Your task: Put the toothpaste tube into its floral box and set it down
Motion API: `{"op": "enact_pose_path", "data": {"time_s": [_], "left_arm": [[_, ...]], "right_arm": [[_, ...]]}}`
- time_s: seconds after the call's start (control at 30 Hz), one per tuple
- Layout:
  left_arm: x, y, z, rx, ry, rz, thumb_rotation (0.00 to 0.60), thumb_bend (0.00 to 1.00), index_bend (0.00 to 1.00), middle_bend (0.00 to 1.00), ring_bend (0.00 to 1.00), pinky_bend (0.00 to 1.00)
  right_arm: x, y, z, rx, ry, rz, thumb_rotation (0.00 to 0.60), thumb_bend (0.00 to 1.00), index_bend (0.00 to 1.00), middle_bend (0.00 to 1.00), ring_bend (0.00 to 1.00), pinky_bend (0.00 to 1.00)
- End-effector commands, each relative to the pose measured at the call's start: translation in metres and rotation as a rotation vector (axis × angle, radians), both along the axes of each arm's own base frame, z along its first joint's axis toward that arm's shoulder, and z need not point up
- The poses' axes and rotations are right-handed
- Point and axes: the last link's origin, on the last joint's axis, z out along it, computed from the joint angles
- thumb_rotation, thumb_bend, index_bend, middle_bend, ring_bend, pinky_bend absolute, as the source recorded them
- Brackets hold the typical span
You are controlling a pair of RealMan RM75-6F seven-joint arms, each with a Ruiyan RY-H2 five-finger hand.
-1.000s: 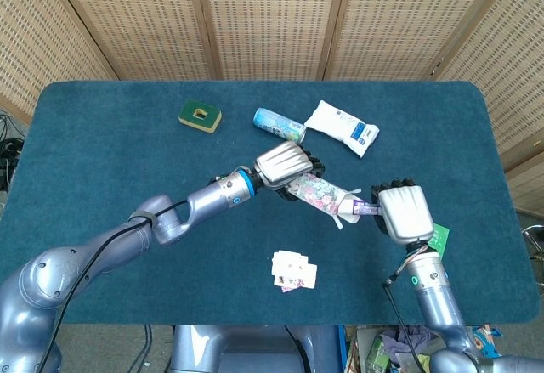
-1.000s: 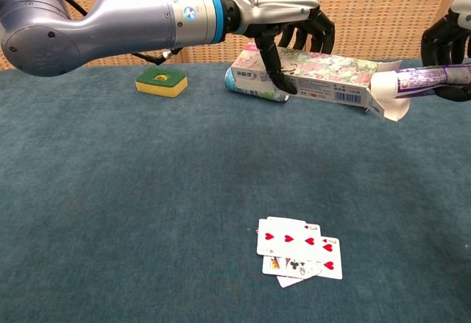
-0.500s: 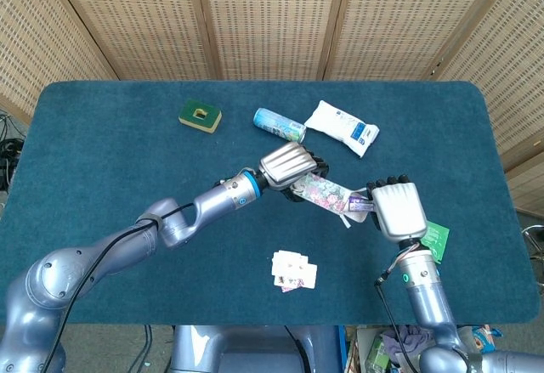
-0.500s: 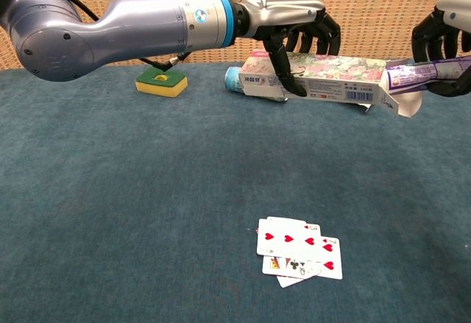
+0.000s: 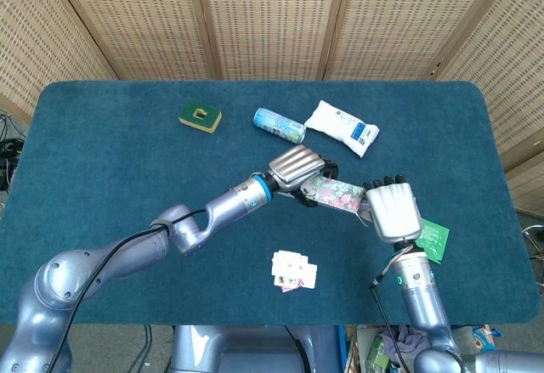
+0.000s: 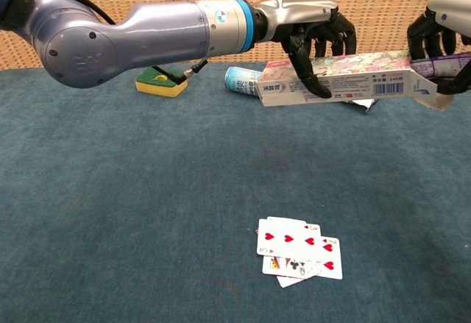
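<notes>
Left hand (image 6: 313,32) grips floral box (image 6: 338,80) mid-length: light thin card, crushable, wants gentle side hold. Right hand (image 6: 441,32) holds toothpaste tube (image 6: 441,64) tail; soft, squeezable.

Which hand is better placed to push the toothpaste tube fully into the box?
Probably the right hand: it holds the toothpaste tube at the floral box's open end, while the left hand grips the box.

At the back of your blue table (image 5: 102,169) sit a yellow-green sponge (image 5: 200,116), a lying can (image 5: 278,124) and a white packet (image 5: 342,127). Playing cards (image 5: 293,272) (hearts showing) lie up front; a green card (image 5: 435,239) lies right.
</notes>
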Motion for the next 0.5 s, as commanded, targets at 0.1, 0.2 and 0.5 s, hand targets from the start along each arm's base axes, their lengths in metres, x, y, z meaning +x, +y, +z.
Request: {"op": "enact_pose_path", "data": {"time_s": [0.1,0.2,0.5], "left_arm": [[0.001,-0.008,-0.011,-0.093,-0.131,0.090,0.600,0.32,0.56,0.52,0.50,0.51],[0.000,-0.014,-0.017,-0.133,-0.207,0.123,0.600,0.32,0.56,0.52,0.50,0.51],[-0.008,-0.027,-0.044,-0.236,-0.360,0.198,0.600,0.32,0.56,0.52,0.50,0.51]], "right_arm": [[0.000,0.003,0.005,-0.033,0.044,0.027,0.600,0.53,0.59,0.59,0.46,0.40],[0.001,0.005,0.007,-0.050,0.076,0.044,0.600,0.53,0.53,0.52,0.45,0.40],[0.003,0.016,0.018,-0.171,0.200,0.079,0.600,0.00,0.00,0.00,0.00,0.01]]}}
